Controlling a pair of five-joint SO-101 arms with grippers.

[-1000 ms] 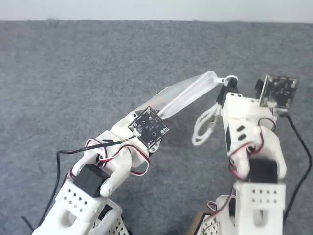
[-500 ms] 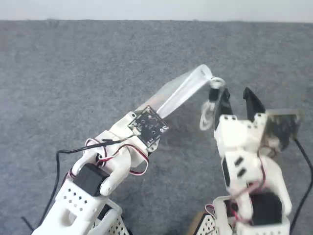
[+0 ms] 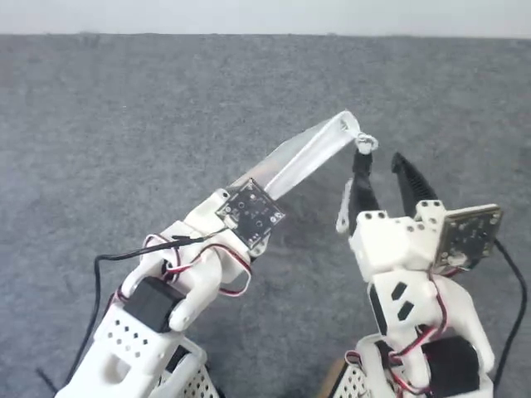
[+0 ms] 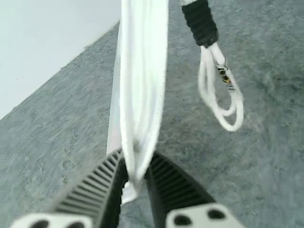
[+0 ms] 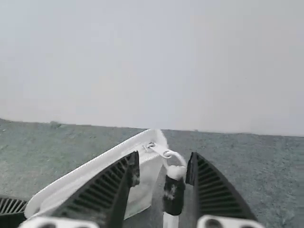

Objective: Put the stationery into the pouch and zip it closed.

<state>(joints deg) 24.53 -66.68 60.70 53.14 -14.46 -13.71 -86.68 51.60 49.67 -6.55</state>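
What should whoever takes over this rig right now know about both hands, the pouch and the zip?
Left hand: shut on one end of the pouch, holding it out above the grey table.
Right hand: open at the pouch's far end, with the zip pull cord hanging between its fingers, not gripped.
Done: the pull sits at the far end, so the zip looks run along. The stationery can't be made out inside.
Left: confirm the zip is fully shut, then set the pouch down.

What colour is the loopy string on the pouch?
White cord loop, black-wrapped top; clearest in left wrist view.
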